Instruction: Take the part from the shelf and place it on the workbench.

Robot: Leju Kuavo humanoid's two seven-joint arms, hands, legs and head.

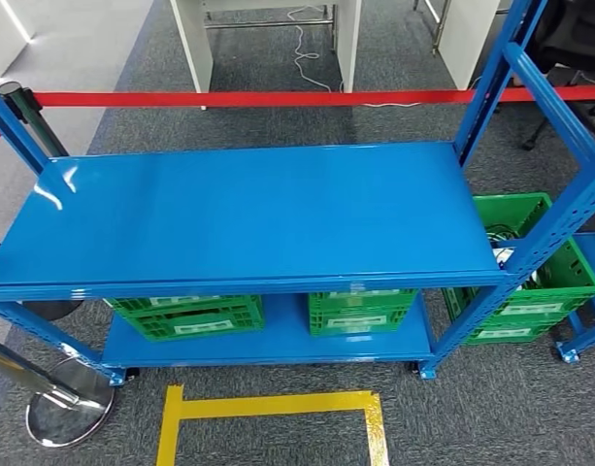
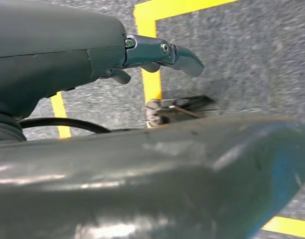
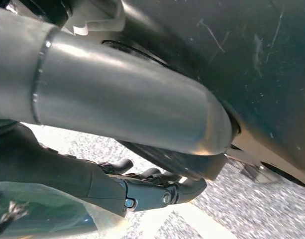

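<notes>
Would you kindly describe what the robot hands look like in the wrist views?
The left robot hand has dark teal-grey jointed fingers with small screws, a smooth dark grey cover and a thin black cable beneath. The right robot hand has black jointed fingers with similar screws.

Head high over shelf (image 1: 243,209); wrists floorward.

A blue metal shelf (image 1: 250,218) stands on grey carpet, its top board bare and glossy. On its lower board sit two stacks of green crates (image 1: 187,316) (image 1: 361,311). A third stack of green crates (image 1: 532,267) sits to the right, behind the shelf's upright. Red tape (image 1: 265,98) stretches behind; yellow floor tape (image 1: 272,408) lies in front.
</notes>
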